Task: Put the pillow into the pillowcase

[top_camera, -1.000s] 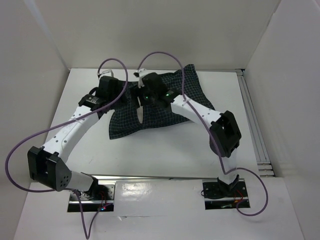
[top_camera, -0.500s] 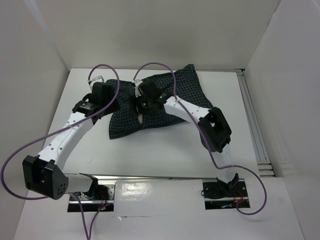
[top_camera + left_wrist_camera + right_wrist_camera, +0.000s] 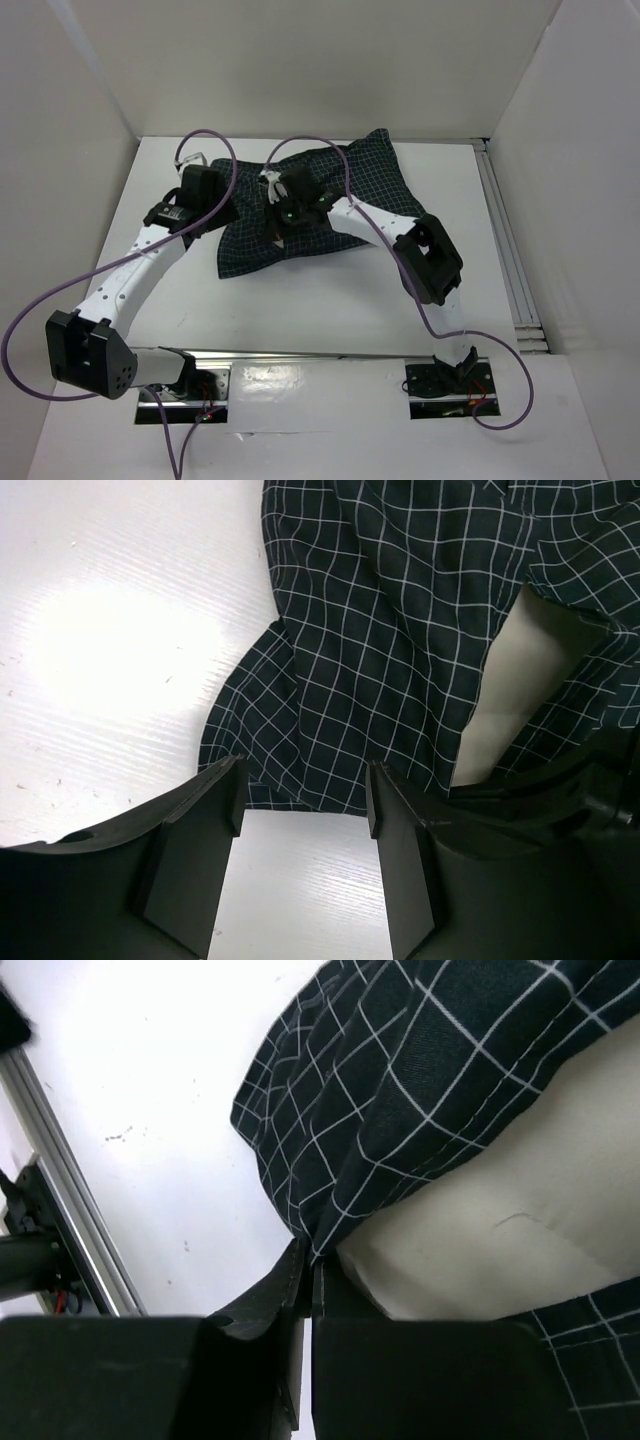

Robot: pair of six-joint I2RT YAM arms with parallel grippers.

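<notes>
The dark checked pillowcase [image 3: 340,205] lies bulging at the middle back of the white table, with the cream pillow [image 3: 500,1230] inside it. The pillow shows through the case's open mouth [image 3: 520,680]. My right gripper [image 3: 310,1260] is shut on the hem of the pillowcase at that mouth, right beside the pillow's corner. My left gripper [image 3: 300,790] is open over bare table. Its fingertips stand just short of the pillowcase's left corner [image 3: 290,770], and nothing is between them. In the top view both wrists sit over the left part of the case.
A metal rail [image 3: 505,250] runs along the table's right side. White walls close in the left, back and right. Purple cables [image 3: 215,130] loop above both wrists. The arm bases stand on a shiny plate [image 3: 310,375] at the near edge.
My right gripper has shut on the pillowcase's hem; it was open before. Both arms shifted a little left and toward the near edge early on, then the left held still while the right gripper kept moving.
</notes>
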